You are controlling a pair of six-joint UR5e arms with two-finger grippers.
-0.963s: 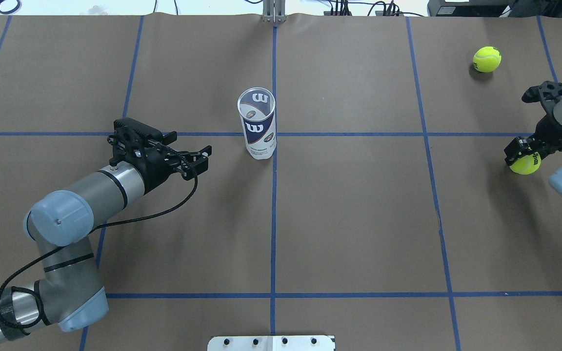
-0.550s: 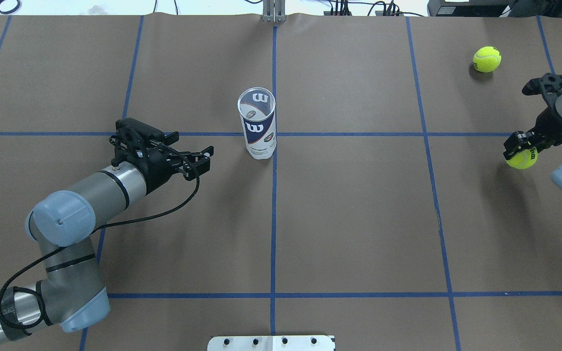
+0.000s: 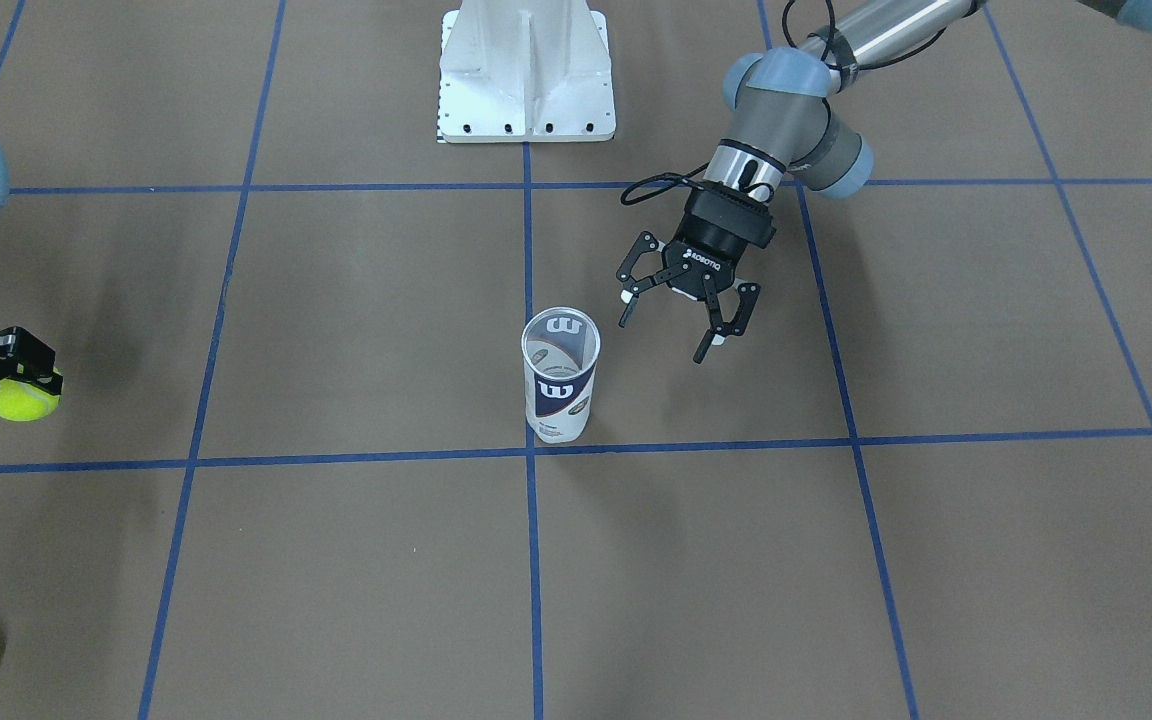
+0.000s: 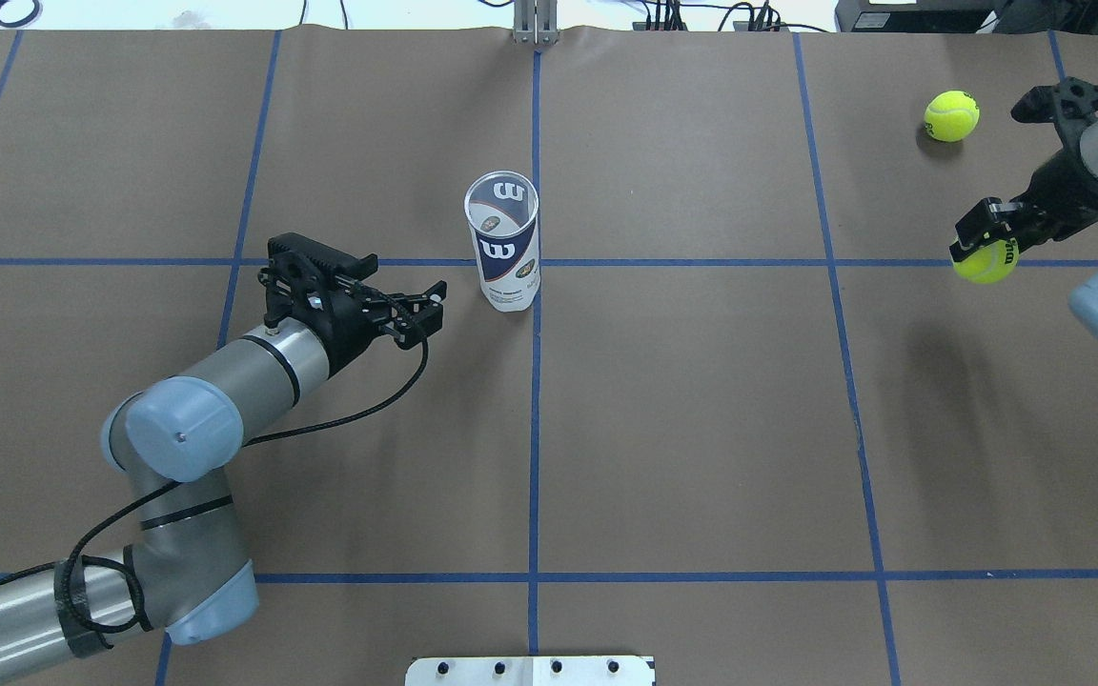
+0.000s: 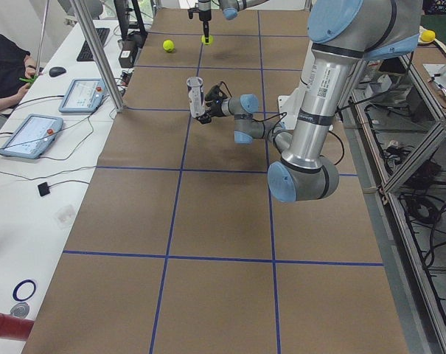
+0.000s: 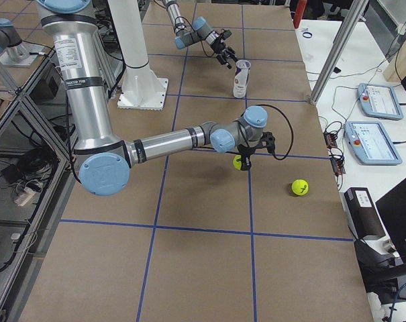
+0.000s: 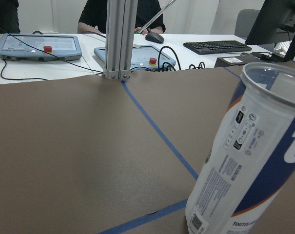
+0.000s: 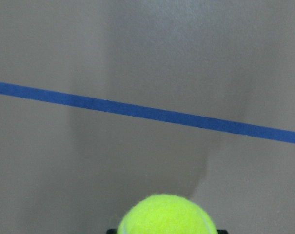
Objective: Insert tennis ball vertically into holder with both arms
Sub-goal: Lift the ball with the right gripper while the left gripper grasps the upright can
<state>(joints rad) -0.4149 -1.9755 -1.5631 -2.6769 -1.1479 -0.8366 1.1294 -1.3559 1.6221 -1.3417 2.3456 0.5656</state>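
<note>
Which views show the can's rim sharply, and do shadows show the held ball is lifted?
Overhead exterior: even light, rim of the tennis-ball can crisp; the held tennis ball casts a soft shadow apart from it, so it looks lifted. Left wrist: can print sharp, but its right side is cropped. Right wrist: only the ball's top shows, slightly soft.

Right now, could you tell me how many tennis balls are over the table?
2. One tennis ball is held in the right gripper; the other ball lies loose on the table, farther out on the robot's right. The holder looks empty.
</note>
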